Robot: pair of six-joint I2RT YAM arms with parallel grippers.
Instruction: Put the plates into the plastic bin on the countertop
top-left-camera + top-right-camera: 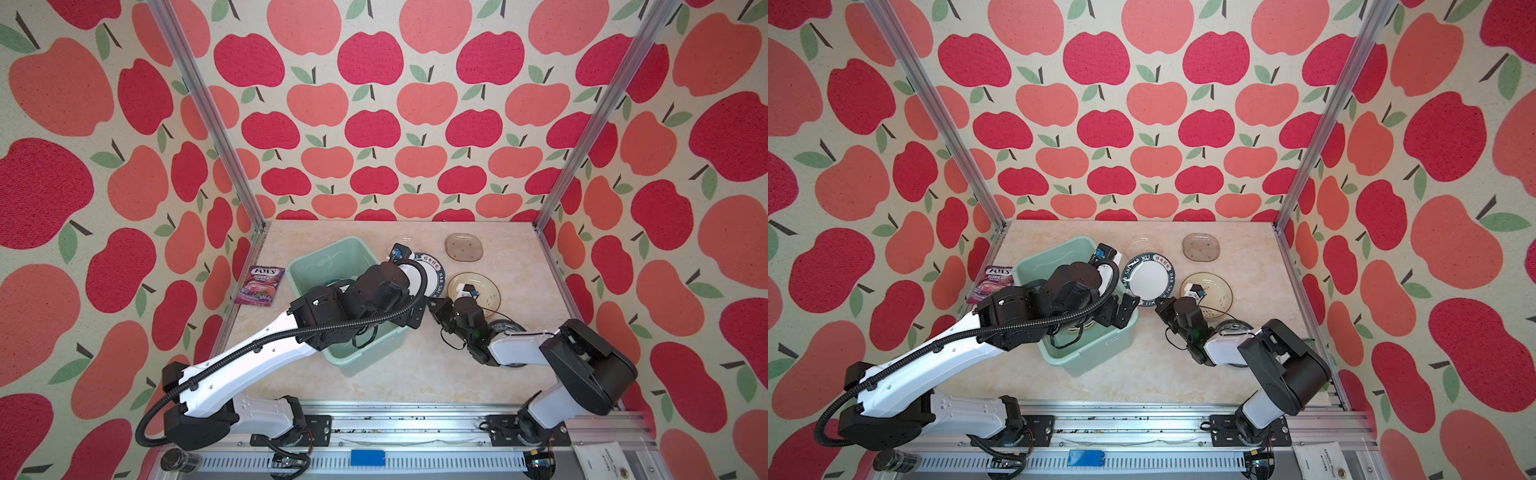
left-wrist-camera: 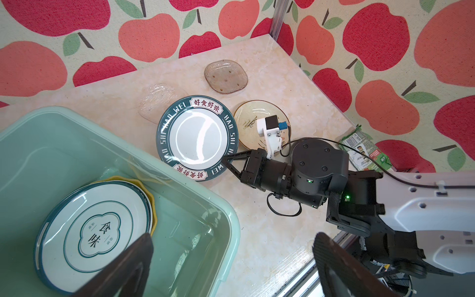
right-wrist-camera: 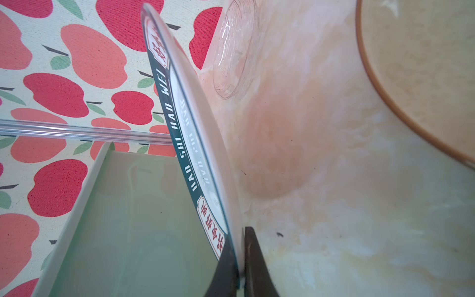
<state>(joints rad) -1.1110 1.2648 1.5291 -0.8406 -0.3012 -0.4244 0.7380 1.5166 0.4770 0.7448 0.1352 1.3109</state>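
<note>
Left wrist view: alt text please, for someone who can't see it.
The right gripper is shut on the rim of a dark-rimmed lettered plate beside the mint-green bin. In the bin a white ringed plate lies on a yellow plate, the left gripper open over it. A cream plate, a clear glass plate and a smoky glass plate sit on the countertop.

**Right claw clamped, left claw spread wide**

The right arm [image 1: 582, 365] folds at the elbow, its forearm angled forward and inward. The right gripper [image 2: 226, 161] has both fingers pressed together on the rim of the lettered plate [image 2: 198, 136], which lies ahead of the claw. The left arm [image 1: 249, 361] stretches out long. The left gripper [image 2: 232, 239] points downward with its fingers fully apart.
</note>
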